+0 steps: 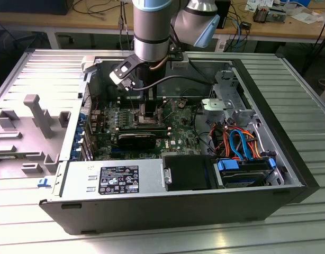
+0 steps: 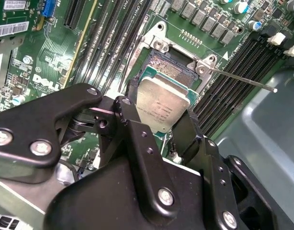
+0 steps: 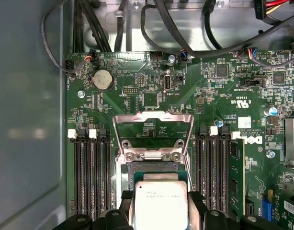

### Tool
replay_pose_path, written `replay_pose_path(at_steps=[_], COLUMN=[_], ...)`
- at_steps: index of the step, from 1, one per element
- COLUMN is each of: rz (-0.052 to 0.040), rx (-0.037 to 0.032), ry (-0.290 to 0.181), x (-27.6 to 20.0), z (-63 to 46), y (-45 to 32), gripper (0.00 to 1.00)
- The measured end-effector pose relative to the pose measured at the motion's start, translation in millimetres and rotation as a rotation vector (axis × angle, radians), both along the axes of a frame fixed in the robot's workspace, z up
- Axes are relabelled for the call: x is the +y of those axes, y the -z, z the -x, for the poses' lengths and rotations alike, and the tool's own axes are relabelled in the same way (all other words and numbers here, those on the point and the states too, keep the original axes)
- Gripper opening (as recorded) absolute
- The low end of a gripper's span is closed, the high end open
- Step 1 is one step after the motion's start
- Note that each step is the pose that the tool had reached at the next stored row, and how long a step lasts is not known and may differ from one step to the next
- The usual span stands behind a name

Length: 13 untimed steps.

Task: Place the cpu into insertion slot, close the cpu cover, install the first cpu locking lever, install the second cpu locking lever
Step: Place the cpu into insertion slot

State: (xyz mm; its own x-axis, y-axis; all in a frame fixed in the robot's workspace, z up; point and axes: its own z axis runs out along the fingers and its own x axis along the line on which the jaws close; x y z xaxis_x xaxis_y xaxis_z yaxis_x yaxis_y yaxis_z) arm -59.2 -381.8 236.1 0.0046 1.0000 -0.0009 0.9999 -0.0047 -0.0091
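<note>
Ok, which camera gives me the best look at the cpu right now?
The second wrist view: the cpu shows nearly whole, clamped in the gripper at the insertion slot. The first wrist view crops part of it. In the exterior view the arm stands over it.
</note>
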Motion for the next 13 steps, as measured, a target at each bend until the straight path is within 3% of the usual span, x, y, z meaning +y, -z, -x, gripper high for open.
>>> replay_pose_path(at_steps=[13], rz=[0.0], rx=[-0.0001], ry=[0.0], x=[0.0], z=[0.1], y=[4.9], gripper=[0.54])
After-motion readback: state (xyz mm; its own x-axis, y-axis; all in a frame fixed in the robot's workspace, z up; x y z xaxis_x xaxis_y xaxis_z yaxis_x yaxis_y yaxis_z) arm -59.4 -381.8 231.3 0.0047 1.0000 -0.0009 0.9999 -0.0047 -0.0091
